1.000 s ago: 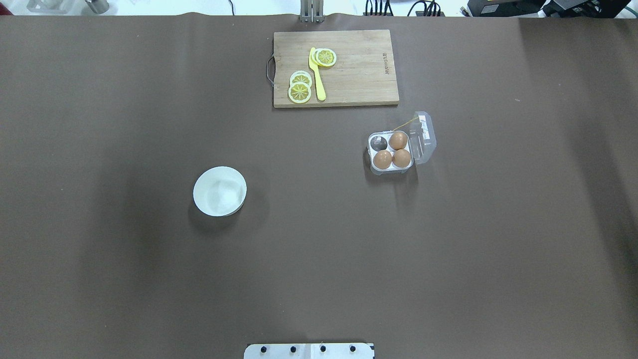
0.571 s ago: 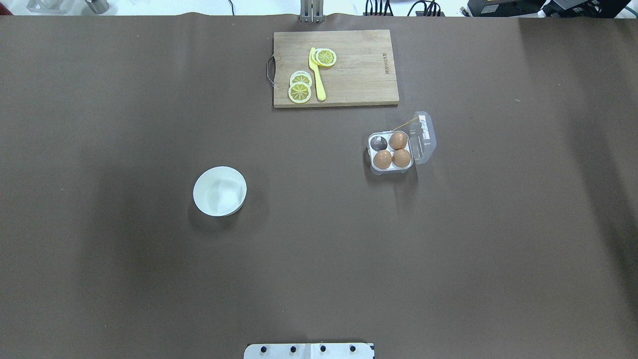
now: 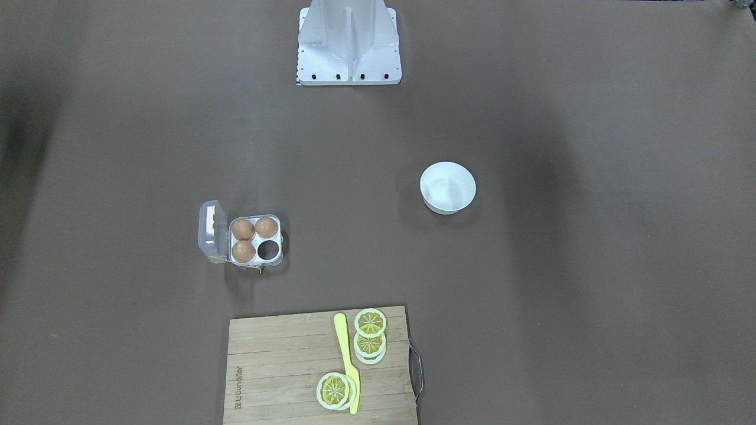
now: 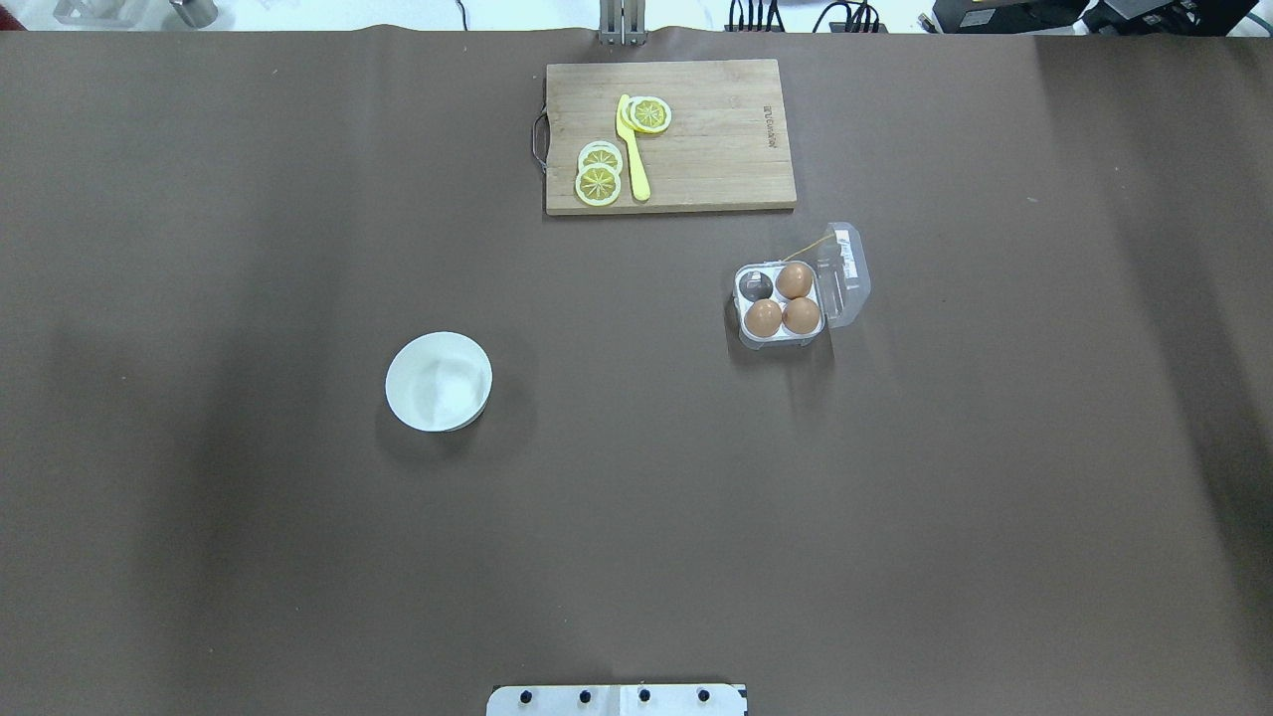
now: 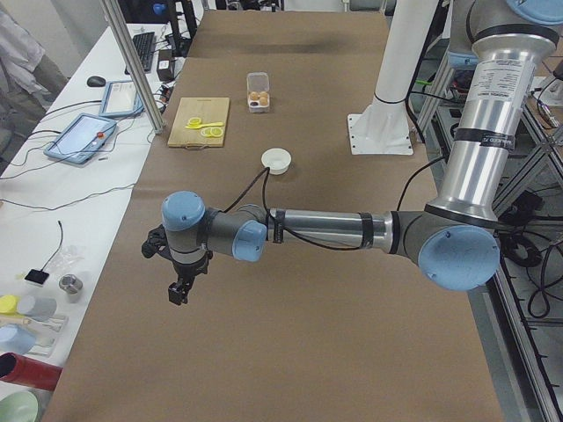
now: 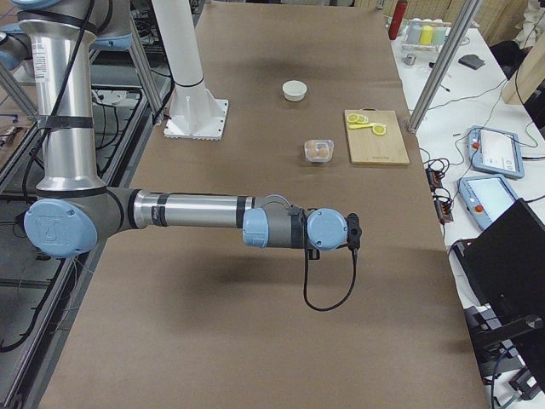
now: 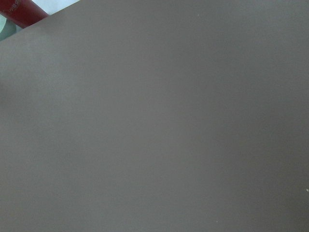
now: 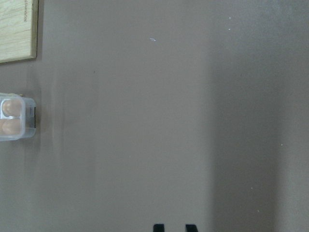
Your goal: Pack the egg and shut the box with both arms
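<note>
The clear egg carton [image 4: 843, 273] stands right of the table's middle with its lid open to the right. Three tan-brown eggs [image 4: 794, 280] fill three cups; the far-left cup [image 4: 756, 286] is empty. It also shows in the front view [image 3: 212, 231] and at the left edge of the right wrist view [image 8: 30, 118]. My right gripper [image 8: 174, 226] hovers far to the carton's right, fingertips apart, empty. My left gripper [image 5: 179, 294] hangs over bare table at the left end; I cannot tell if it is open or shut.
An empty white bowl [image 4: 439, 382] sits left of centre. A wooden cutting board [image 4: 716, 139] at the far edge carries lemon slices [image 4: 598, 183] and a yellow knife [image 4: 634, 159]. The white base plate [image 4: 617, 700] is at the near edge.
No object has moved. Both my grippers have moved, and the right one has partly closed.
</note>
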